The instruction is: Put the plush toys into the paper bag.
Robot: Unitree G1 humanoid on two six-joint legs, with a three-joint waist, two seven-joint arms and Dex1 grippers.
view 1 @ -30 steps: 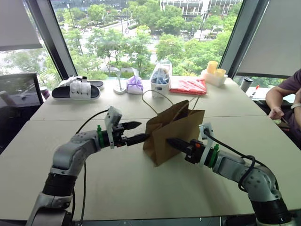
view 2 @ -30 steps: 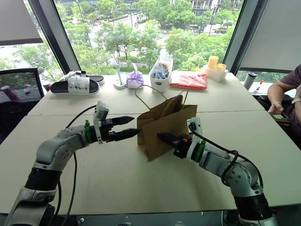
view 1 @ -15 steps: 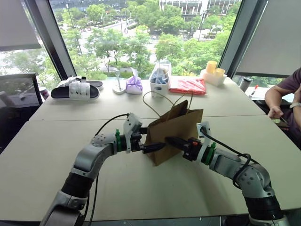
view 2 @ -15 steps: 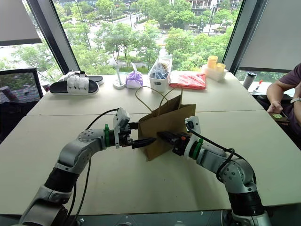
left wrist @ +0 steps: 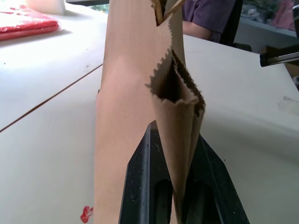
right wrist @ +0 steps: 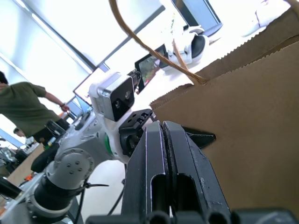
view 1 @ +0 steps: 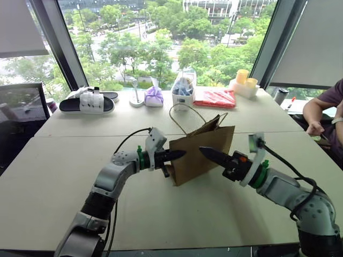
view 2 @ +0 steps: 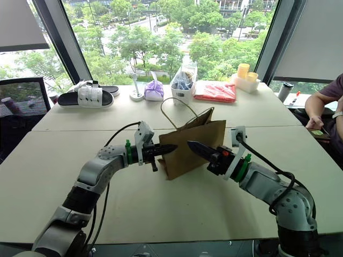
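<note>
left hand [view 1: 179, 155] closed onto upright paper bag [view 1: 206, 152] edge.

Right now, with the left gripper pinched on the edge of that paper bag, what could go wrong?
The left gripper is shut on just a folded side edge of the paper bag; thin paper could tear or slip free if pulled. The bag's mouth looks nearly flat, so toys may not fit in. The right gripper, shut and empty, hangs close to the bag's face and could knock it over.

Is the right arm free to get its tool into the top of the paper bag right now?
Probably yes: the right tool hangs shut beside the bag, empty, and the handles are all that crosses the mouth.
</note>
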